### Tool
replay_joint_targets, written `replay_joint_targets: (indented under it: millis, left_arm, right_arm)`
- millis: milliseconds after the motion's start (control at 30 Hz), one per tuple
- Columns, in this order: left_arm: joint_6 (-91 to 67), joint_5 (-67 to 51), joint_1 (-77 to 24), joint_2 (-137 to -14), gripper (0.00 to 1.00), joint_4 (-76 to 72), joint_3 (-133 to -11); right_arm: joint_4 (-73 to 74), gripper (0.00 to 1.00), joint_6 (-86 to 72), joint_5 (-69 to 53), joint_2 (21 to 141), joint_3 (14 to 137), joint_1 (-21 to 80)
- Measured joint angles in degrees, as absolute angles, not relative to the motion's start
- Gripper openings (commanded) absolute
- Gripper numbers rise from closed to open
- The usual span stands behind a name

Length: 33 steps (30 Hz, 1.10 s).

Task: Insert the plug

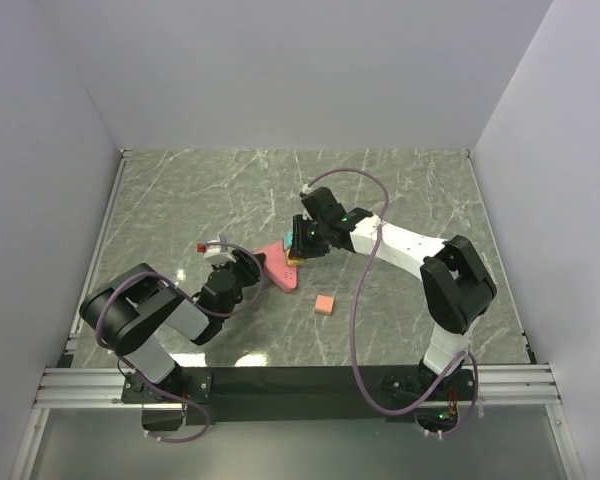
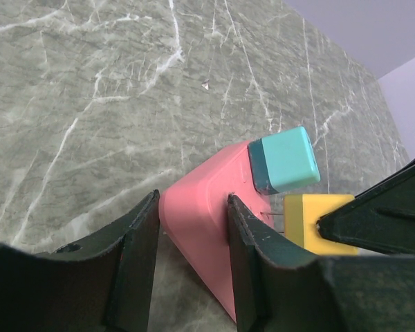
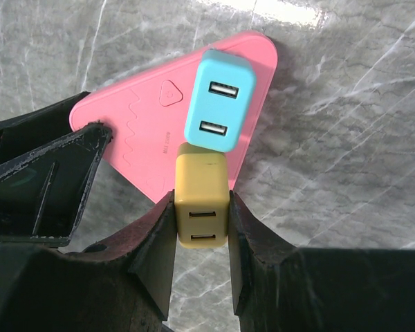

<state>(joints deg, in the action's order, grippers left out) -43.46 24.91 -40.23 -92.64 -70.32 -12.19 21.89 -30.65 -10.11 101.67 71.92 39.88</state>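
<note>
A pink triangular power strip (image 1: 278,270) is held tilted above the marble table. A teal plug (image 3: 220,100) sits in its top face. My left gripper (image 2: 192,200) is shut on one corner of the strip (image 2: 207,235), with a finger on each side. My right gripper (image 3: 202,207) is shut on a yellow plug (image 3: 202,200) and holds it at the strip's edge, right next to the teal plug. In the left wrist view, thin prongs show between the yellow plug (image 2: 318,218) and the strip. In the top view the right gripper (image 1: 302,243) is over the strip's far corner.
A small salmon cube (image 1: 324,304) lies on the table to the right of the strip. White walls close the table (image 1: 400,190) at the back and both sides. The two grippers are close together over the strip.
</note>
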Motion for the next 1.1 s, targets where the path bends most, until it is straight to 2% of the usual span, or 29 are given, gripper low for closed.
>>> replay_joint_targets:
  millis: [800, 1100]
  left_arm:
    - [-43.2, 25.5, -41.2, -92.6, 0.0, -72.4, -10.4]
    - [-43.1, 25.8, -41.5, -92.6, 0.0, -74.4, -8.6]
  right_arm:
    - [23.8, 0.0, -31.4, -8.6, 101.4, 72.2, 41.0]
    - [27.7, 0.0, -30.1, -10.8, 104.6, 76.7, 40.3]
